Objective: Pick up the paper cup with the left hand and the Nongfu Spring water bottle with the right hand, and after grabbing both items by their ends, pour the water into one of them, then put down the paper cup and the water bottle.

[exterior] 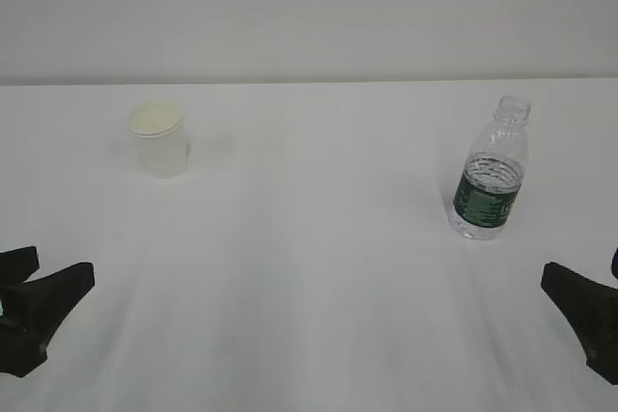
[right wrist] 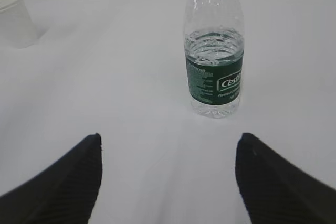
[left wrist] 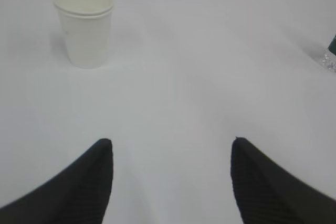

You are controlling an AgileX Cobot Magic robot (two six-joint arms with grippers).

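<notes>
Both grippers stand wide and empty, low at the near edge of the table. Left gripper: jaws well spread, nothing between them. Right gripper: same, nothing held. Neither pick-up has begun, as I judge it.

Positions. Paper cup upright, far left of the table, well apart from the left gripper and, in the left wrist view, off to the left of its centre line. Water bottle upright at far right, nearer to its gripper; in the right wrist view it sits slightly right of centre between the jaws.

Risks, as I judge them:
- The cup looks light and empty; an off-centre approach could nudge it over or slide it before the jaws close. The left arm likely needs a leftward correction first.
- A hard squeeze could crush the cup's thin wall.
- The bottle has no cap. Squeezing the soft ribbed plastic, or tilting on the lift, could spill water early.
- A poor aim when pouring would wet the table.

Appearance. Cup: white, tapered, rolled rim, cream inside; possibly two nested, the rim line is unclear. Bottle: clear, dark green label, roughly half full.
</notes>
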